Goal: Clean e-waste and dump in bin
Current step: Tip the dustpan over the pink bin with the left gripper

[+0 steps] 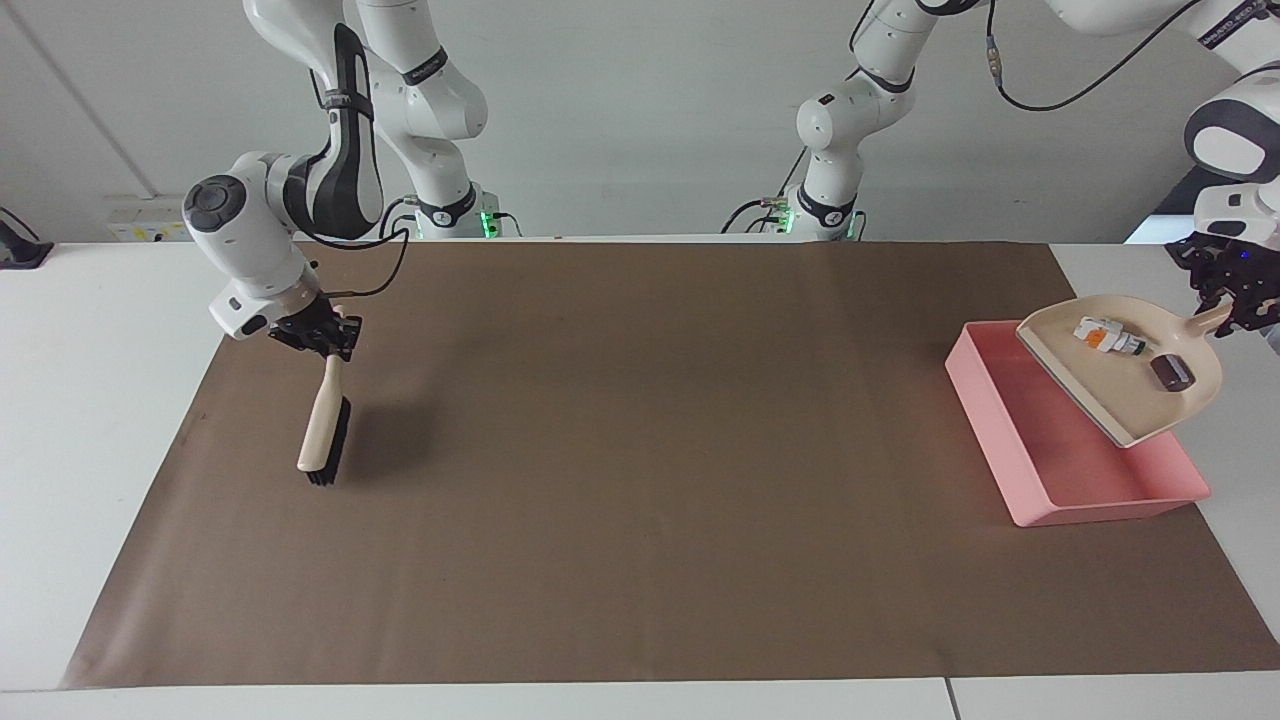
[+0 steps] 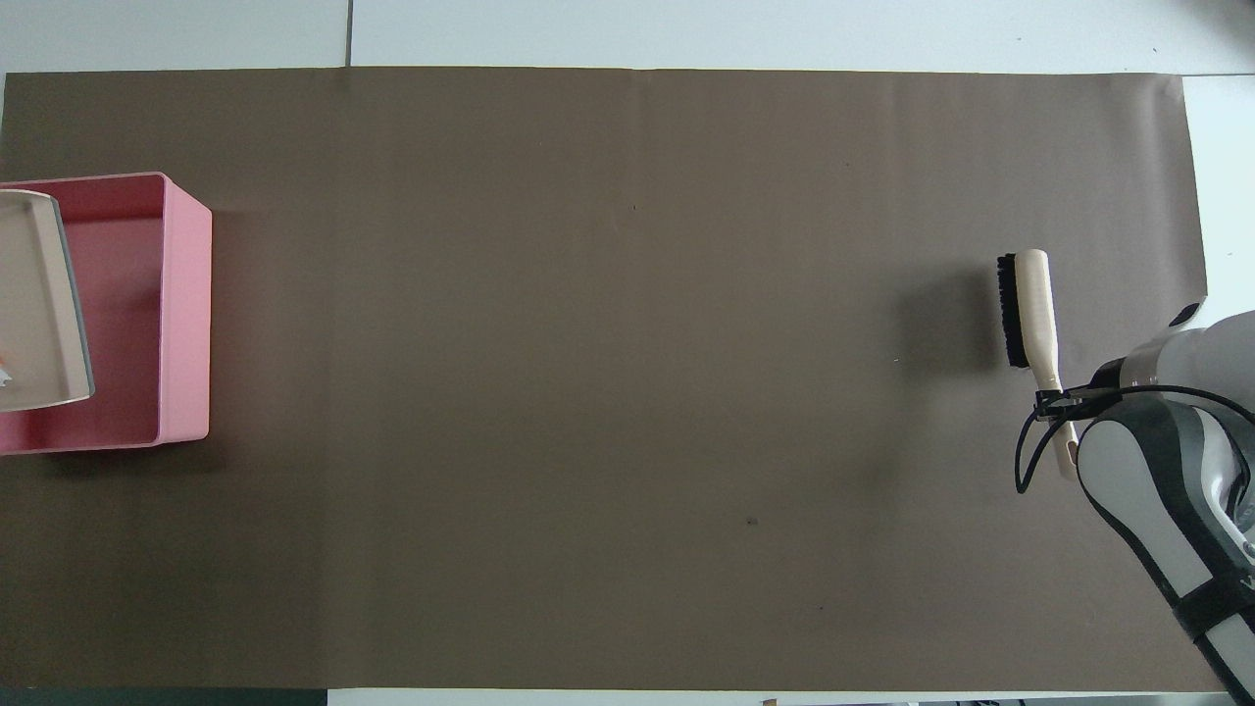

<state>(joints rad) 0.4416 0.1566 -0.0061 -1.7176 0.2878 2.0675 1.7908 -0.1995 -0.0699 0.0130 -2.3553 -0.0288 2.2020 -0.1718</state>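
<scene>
My left gripper (image 1: 1228, 312) is shut on the handle of the beige dustpan (image 1: 1105, 390) and holds it tilted in the air over the pink bin (image 1: 1100, 505). The e-waste lies in the pan near the handle end: a white-and-green part (image 1: 1103, 337) and a black part (image 1: 1170, 371). The overhead view shows the bin (image 2: 186, 314) and only the pan's lip (image 2: 39, 294); my left gripper is out of that view. My right gripper (image 1: 320, 335) is shut on the handle of a brush (image 1: 322, 430), bristle end down low over the mat, also in the overhead view (image 2: 1029, 304).
A brown mat (image 1: 640, 450) covers most of the white table. The bin sits on the mat at the left arm's end. The brush hangs at the right arm's end.
</scene>
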